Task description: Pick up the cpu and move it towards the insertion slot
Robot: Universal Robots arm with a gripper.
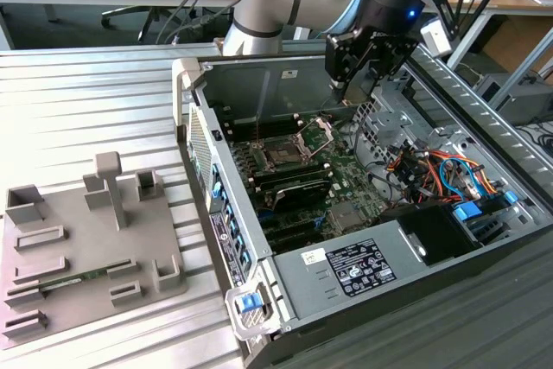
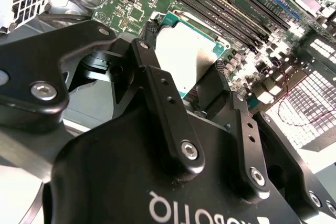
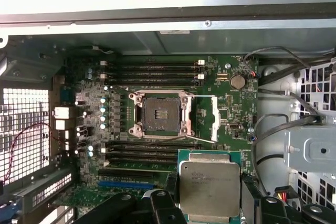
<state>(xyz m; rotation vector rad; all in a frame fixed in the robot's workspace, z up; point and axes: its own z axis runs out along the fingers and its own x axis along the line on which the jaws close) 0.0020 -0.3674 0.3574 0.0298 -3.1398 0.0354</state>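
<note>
Pincer [image 2: 191, 85] fingers are closed on the cpu [image 3: 210, 186], gripping the flat chip by 2 opposite edges, and the chip hangs above the green motherboard [image 3: 231, 103] inside the open computer case [image 1: 406, 257]. In the first wrist view the insertion slot [image 3: 159, 115] sits apart from the chip, its dark square bare and its metal bracket [image 3: 209, 118] swung open beside it.

Risks, as I judge them: the hold is on thin edges only, so a jolt could let the chip tilt or slip and drop onto the board. A skewed chip arriving at the slot could catch the frame or the raised bracket and bend the fine contacts. The black memory slots [image 3: 152, 69] and cables [image 1: 436, 170] nearby leave little room for the arm.

Only the first wrist view gives chip and slot together, showing the offset between them. From the second wrist view comes the grip itself: black fingers [image 2: 160, 95] against the pale chip. Out in the exterior view lies the wider scene, with the arm reaching into the case and a grey tray [image 1: 86, 248] on the ribbed counter [image 1: 86, 110], well apart from the case.
</note>
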